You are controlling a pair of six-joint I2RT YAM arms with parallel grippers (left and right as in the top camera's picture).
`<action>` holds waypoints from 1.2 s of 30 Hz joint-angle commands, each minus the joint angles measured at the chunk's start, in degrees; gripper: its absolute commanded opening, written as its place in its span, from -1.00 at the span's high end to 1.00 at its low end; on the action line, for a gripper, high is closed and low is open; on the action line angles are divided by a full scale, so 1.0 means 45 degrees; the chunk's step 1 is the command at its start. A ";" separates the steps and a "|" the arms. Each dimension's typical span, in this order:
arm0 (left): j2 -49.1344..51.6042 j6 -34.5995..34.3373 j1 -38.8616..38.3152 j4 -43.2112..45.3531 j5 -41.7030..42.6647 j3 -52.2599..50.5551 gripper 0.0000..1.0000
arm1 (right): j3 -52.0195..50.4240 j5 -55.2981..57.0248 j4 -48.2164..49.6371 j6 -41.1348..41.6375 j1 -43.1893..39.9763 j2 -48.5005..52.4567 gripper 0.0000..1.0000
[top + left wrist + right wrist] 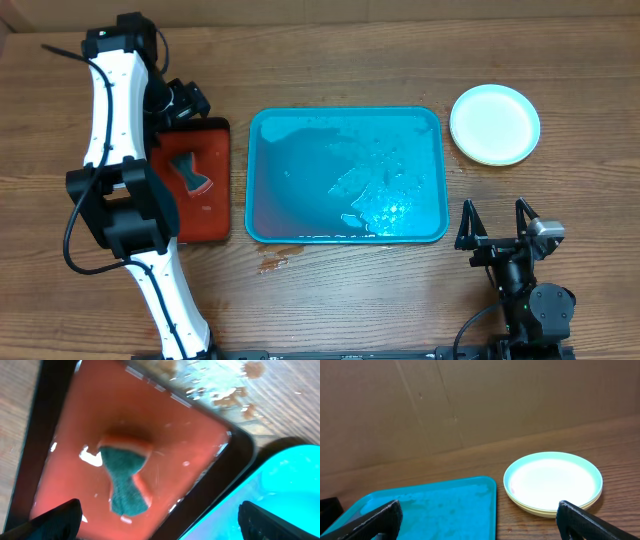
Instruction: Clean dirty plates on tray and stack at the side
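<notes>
Left fingers (57, 521) and right fingers (372, 521) are hanging open, empty. Pale round plastic plates (494, 123) are sitting stacked beside the turquoise rectangular tray (300, 190).

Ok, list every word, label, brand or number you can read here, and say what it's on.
None. No readable text, label or number shows on the blue tray, the stacked plates, the red-brown tray, the sponge or the cardboard wall.
</notes>
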 commanded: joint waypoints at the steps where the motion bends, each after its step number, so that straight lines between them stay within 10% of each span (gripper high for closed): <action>1: -0.1214 0.1554 -0.0831 0.0651 0.0185 -0.0053 -1.00 | -0.0136 0.0126 0.0044 -0.0015 0.0039 -0.0151 -1.00; 24: -1.2721 0.5197 -0.2778 0.9024 -0.0962 -1.3896 -0.99 | -0.0136 0.0126 0.0044 -0.0015 0.0039 -0.0151 -1.00; 36: -2.2246 0.5761 -0.2764 1.4115 -0.0971 -2.2105 -1.00 | -0.0136 0.0126 0.0044 -0.0015 0.0039 -0.0151 -1.00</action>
